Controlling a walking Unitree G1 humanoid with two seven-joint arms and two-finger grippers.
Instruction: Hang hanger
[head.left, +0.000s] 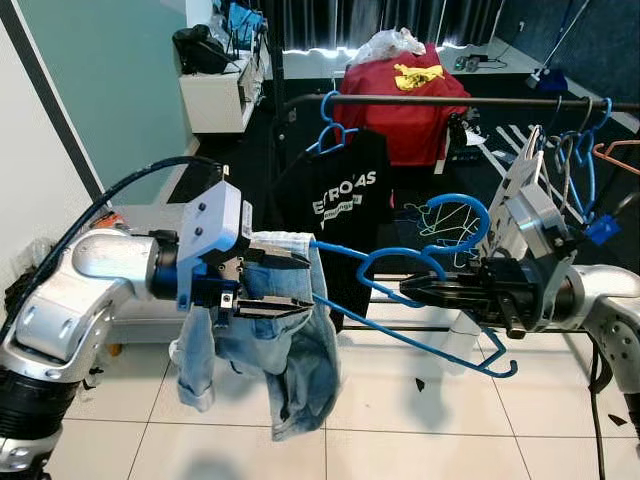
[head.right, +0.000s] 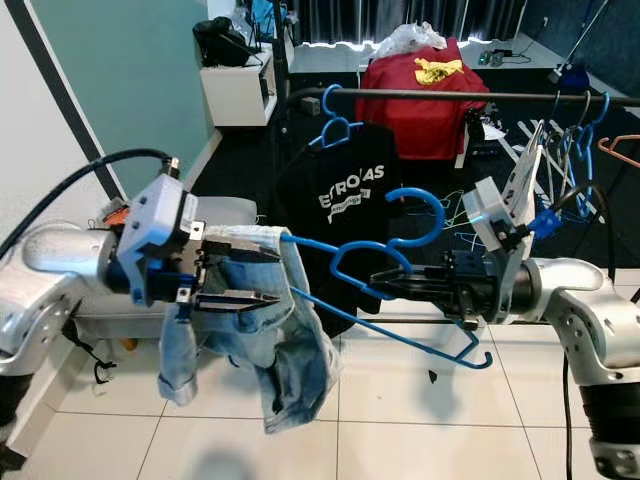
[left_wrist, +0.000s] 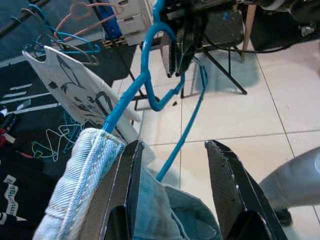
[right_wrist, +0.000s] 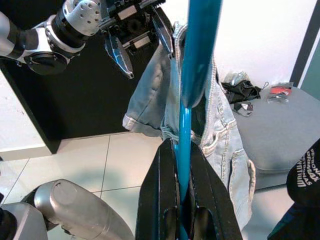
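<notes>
A blue plastic hanger (head.left: 400, 262) is held level in front of me, with light denim shorts (head.left: 290, 370) draped over its left end. My right gripper (head.left: 415, 290) is shut on the hanger near its hook, and in the right wrist view its fingers (right_wrist: 165, 200) clamp the blue bar (right_wrist: 197, 60). My left gripper (head.left: 290, 285) is open at the left end, both fingers on the near side of the denim waistband (left_wrist: 85, 180). The black clothes rail (head.left: 450, 101) runs across behind, above the hanger.
On the rail hang a black printed T-shirt (head.left: 335, 195) on a blue hanger and several empty hangers (head.left: 585, 150) at the right. A red cloth pile (head.left: 400, 110) and a white cabinet (head.left: 215, 95) stand behind. White tiled floor (head.left: 400, 430) lies below.
</notes>
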